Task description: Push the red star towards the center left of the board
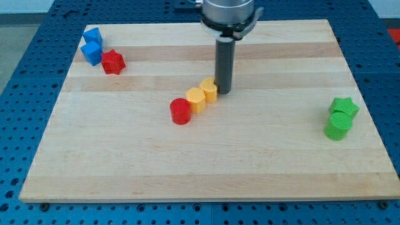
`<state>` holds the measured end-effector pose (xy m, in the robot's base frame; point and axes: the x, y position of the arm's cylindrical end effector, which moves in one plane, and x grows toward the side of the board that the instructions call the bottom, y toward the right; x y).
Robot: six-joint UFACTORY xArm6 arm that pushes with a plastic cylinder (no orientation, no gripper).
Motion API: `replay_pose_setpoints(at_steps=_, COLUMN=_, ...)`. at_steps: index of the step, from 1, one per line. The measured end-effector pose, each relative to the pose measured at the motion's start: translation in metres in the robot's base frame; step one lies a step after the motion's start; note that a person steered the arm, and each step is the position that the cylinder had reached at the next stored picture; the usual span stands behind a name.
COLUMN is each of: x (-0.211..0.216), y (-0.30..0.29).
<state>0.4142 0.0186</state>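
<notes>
The red star (pixel 113 62) lies near the board's top left corner, touching a blue block (pixel 91 54) on its left. A second blue block (pixel 93 35) sits just above that one. My tip (pixel 223 92) is near the board's middle, far to the right of the red star. It stands right beside a yellow block (pixel 209 90).
A yellow block (pixel 195 100) and a red cylinder (pixel 180 111) form a diagonal row with the first yellow block. A green star (pixel 344 107) and a green cylinder (pixel 337 126) sit at the right edge. The wooden board (pixel 200 169) rests on a blue perforated table.
</notes>
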Motion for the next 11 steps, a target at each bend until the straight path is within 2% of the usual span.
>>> replay_pose_setpoints(at_steps=2, x=0.021, y=-0.031)
replay_pose_setpoints(at_steps=4, x=-0.017, y=0.007)
replay_pose_setpoints(at_steps=5, x=-0.045, y=-0.001)
replay_pose_setpoints(at_steps=7, x=-0.053, y=-0.119)
replay_pose_setpoints(at_steps=9, x=-0.048, y=-0.154)
replay_pose_setpoints(at_steps=10, x=-0.083, y=-0.154)
replay_pose_setpoints(at_steps=11, x=-0.099, y=-0.156)
